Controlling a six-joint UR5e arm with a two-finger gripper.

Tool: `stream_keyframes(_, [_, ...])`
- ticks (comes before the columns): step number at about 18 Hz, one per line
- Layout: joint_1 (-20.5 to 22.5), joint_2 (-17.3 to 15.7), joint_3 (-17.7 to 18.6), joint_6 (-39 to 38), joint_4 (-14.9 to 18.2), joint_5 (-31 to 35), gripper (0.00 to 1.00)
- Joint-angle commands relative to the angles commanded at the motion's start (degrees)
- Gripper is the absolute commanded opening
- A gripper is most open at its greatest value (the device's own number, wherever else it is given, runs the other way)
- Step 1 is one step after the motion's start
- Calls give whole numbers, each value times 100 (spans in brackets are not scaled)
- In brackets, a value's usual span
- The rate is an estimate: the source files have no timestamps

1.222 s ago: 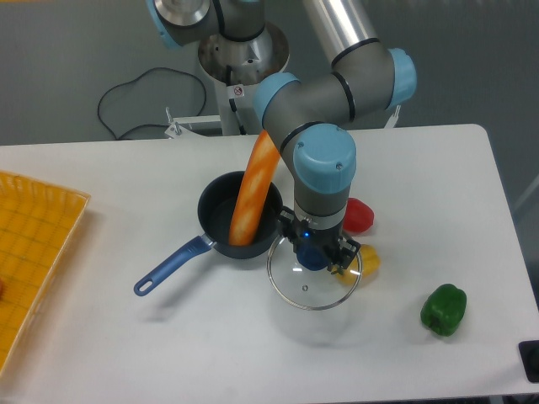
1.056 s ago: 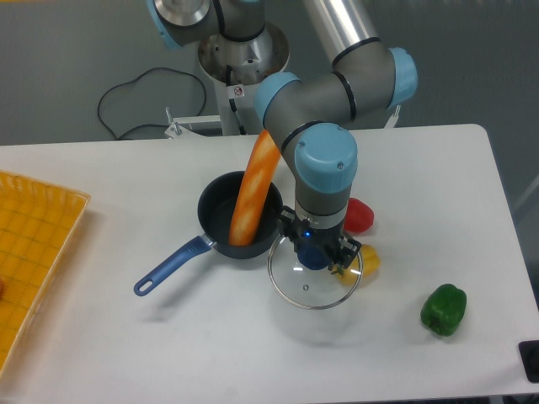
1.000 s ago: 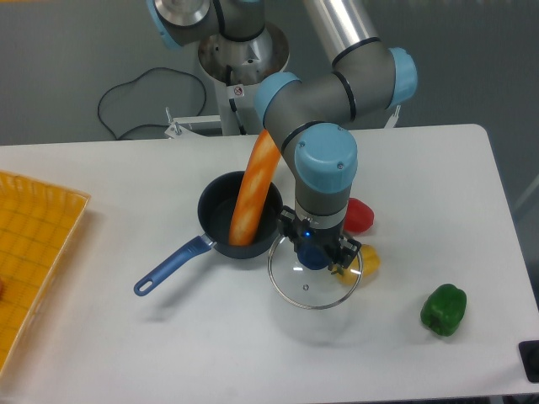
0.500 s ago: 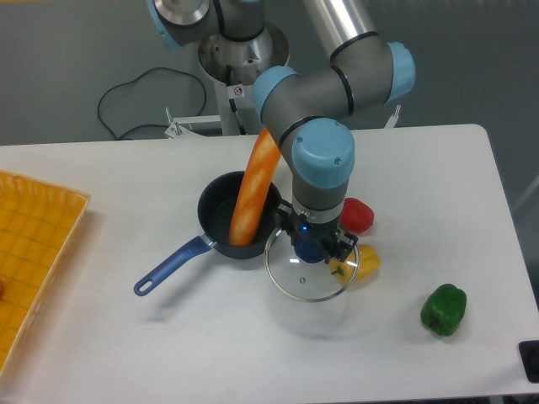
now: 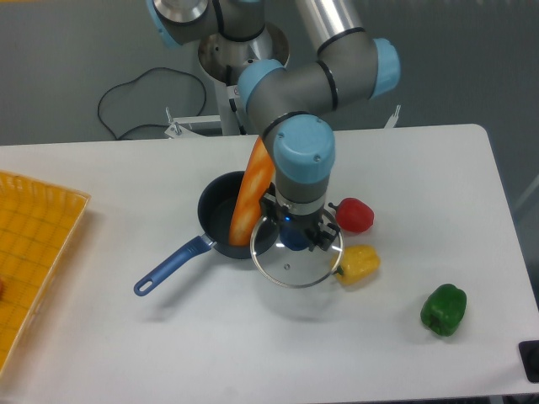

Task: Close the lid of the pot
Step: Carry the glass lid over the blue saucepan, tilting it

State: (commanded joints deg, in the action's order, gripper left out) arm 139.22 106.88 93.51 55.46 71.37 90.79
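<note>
We have the gripper (image 5: 296, 238) clamped on the knob of the lid (image 5: 296, 266), held off the table, with the pot (image 5: 226, 220) just beside at 10 o'clock, its handle running toward 8 o'clock.

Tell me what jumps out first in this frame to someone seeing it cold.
A long orange carrot-like piece stands slanted in the dark pot mid-table, poking above its rim. Right beside it the arm's pincer holds the glass lid by its knob, its left edge at the pot's rim. Red, yellow and green peppers lie to the right.
</note>
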Motion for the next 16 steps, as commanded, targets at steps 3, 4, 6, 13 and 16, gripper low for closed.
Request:
stream_keyframes(3, [-79,-150,9,0,289,0,41])
stream_keyframes(4, [-88,-185,26,0,351,0,41])
stream_keyframes(6, [-123,-238,27,-18,474,0,41])
stream_keyframes(13, [-501,-387,149,-254,782,404,41])
stream_keyframes(16, [-589,-466,281,-282,809,579,41])
